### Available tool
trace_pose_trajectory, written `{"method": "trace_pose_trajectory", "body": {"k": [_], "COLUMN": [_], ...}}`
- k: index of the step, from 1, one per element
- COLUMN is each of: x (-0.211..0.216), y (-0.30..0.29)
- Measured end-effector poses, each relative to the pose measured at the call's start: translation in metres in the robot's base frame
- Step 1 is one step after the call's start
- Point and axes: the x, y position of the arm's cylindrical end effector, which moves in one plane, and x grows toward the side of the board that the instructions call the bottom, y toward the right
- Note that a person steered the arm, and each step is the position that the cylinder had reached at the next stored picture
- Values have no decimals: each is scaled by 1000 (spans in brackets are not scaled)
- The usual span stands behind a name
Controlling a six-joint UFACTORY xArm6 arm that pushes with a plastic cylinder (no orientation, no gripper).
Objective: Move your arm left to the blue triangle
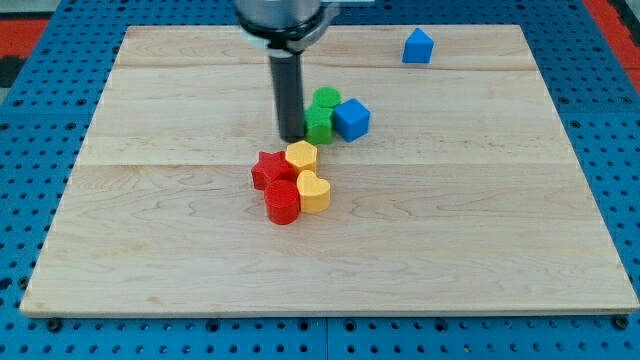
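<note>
The blue triangle (418, 46) stands near the view's top right of the wooden board (150, 200). My tip (292, 136) rests on the board at the view's centre, far to the left of and below the blue triangle. It sits just left of a green block (319, 125), with a second green block (325, 99) behind it. A blue cube (351, 119) is on the right of the green blocks.
Just below my tip lies a cluster: a yellow block (301, 155), a red star (270, 169), a yellow heart (314, 191) and a red cylinder (283, 202). A blue pegboard (40, 100) surrounds the board.
</note>
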Motion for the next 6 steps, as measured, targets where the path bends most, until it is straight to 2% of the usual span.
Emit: {"method": "trace_pose_trajectory", "body": {"k": [1, 2, 3, 4, 5, 6], "x": [-4, -4, -48, -115, -156, -166], "y": [20, -3, -30, -26, 19, 70]}}
